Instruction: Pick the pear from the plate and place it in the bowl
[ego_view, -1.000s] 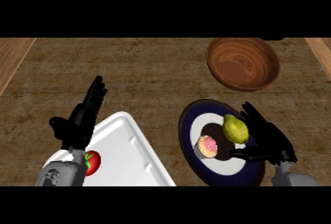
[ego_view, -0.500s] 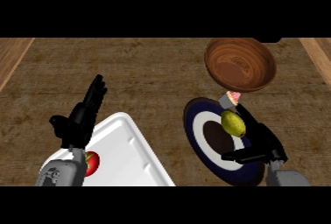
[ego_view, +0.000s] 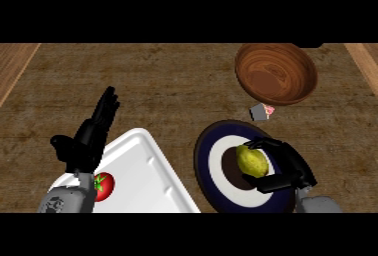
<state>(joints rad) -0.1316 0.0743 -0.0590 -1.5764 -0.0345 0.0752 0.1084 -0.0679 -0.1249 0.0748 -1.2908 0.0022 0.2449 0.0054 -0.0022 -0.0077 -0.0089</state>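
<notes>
right hand (ego_view: 286, 170) — curled round pear (ego_view: 252, 161)

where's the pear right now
Head view, lower right: the pear sits over the plate, gripped by the right hand, below the wooden bowl.

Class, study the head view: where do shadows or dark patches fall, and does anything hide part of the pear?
Head view: a dark patch lies on the plate under the pear; the right hand curls round the pear, hiding parts of its top and bottom edges; the bowl is darker inside its rim.
</notes>
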